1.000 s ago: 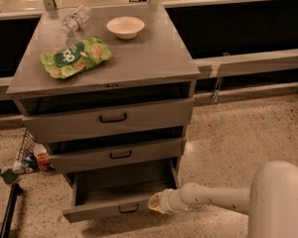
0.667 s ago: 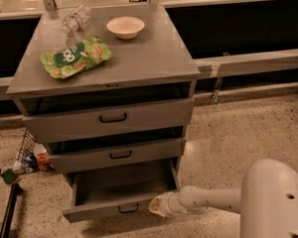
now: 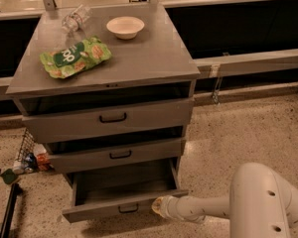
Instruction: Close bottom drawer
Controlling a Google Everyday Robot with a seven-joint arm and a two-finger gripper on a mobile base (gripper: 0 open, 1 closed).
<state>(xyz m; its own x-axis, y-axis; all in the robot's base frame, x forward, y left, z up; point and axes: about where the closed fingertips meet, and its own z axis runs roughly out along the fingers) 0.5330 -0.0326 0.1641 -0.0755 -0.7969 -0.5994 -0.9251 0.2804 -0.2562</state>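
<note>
The grey cabinet (image 3: 109, 66) has three drawers. The bottom drawer (image 3: 123, 206) is pulled far out; its grey front panel with a small black handle (image 3: 128, 209) sits low near the floor, and its inside looks empty. My gripper (image 3: 158, 207) is at the end of the white arm (image 3: 260, 202), low at the drawer front's right end, touching or just off the panel. The middle drawer (image 3: 116, 154) and top drawer (image 3: 109, 118) stand slightly out.
On the cabinet top lie a green snack bag (image 3: 74, 57), a white bowl (image 3: 125, 27) and a clear plastic bottle (image 3: 74, 18). A wire rack with cans (image 3: 27, 155) stands on the floor at left. Speckled floor lies to the right.
The arm has moved mainly down at the drawer front; the gripper stays at the front's right end. The drawer looks about as far out as before.
</note>
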